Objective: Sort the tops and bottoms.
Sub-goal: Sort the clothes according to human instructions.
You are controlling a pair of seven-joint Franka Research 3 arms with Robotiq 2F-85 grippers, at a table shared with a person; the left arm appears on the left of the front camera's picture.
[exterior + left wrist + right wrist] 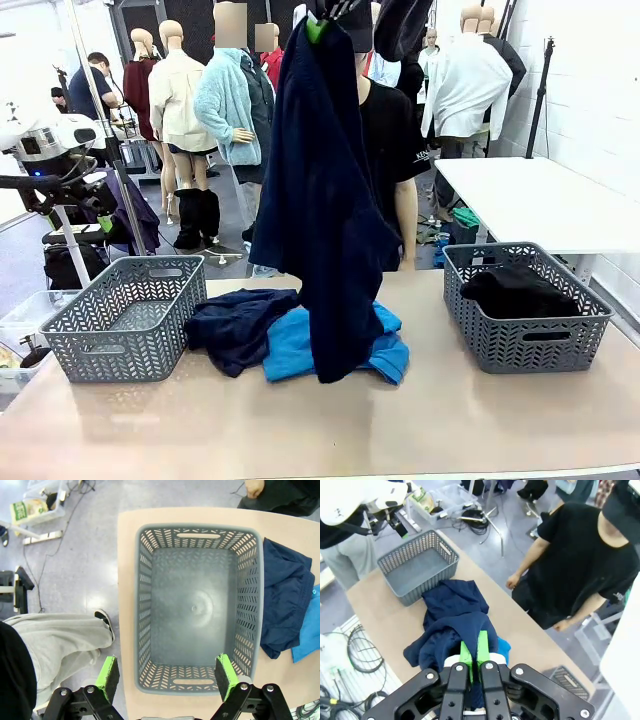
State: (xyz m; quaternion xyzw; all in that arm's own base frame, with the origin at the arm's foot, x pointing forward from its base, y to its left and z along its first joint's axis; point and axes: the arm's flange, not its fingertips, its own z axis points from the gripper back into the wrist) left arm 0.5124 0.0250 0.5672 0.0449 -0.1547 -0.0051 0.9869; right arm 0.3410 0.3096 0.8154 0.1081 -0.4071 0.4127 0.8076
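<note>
Hanging from the right gripper point(318, 26) high above the middle of the table point(420, 420), the navy garment point(325, 220) falls in one long dark fold, and its lower end reaches down to the clothes that lie on the table. In the right wrist view the right gripper point(475, 647) has its two green pads pressed together with navy cloth pinched between them. Under the lower end of the garment lies a blue piece point(290, 348), spread flat, and its right part shows beside the fold. Touching the blue piece on its left side is a navy heap point(235, 325), crumpled, which lies just beside the left basket point(125, 320). This grey basket stands at the left edge of the table, and the left wrist view looks straight down into it: its bottom point(195, 605) is bare. The left gripper point(166, 675) hovers above the near end of this basket with its fingers spread wide, one green pad on each side, and nothing is between them. In the same view the navy heap point(282, 600) and a corner of the blue piece point(307, 630) lie to the right of the basket. At the right side of the table stands the right basket point(525, 348), also grey, with black clothing point(515, 290) inside it. A person point(392, 140) in a black shirt stands at the far side of the table, partly hidden behind the hanging garment, with both arms down.
</note>
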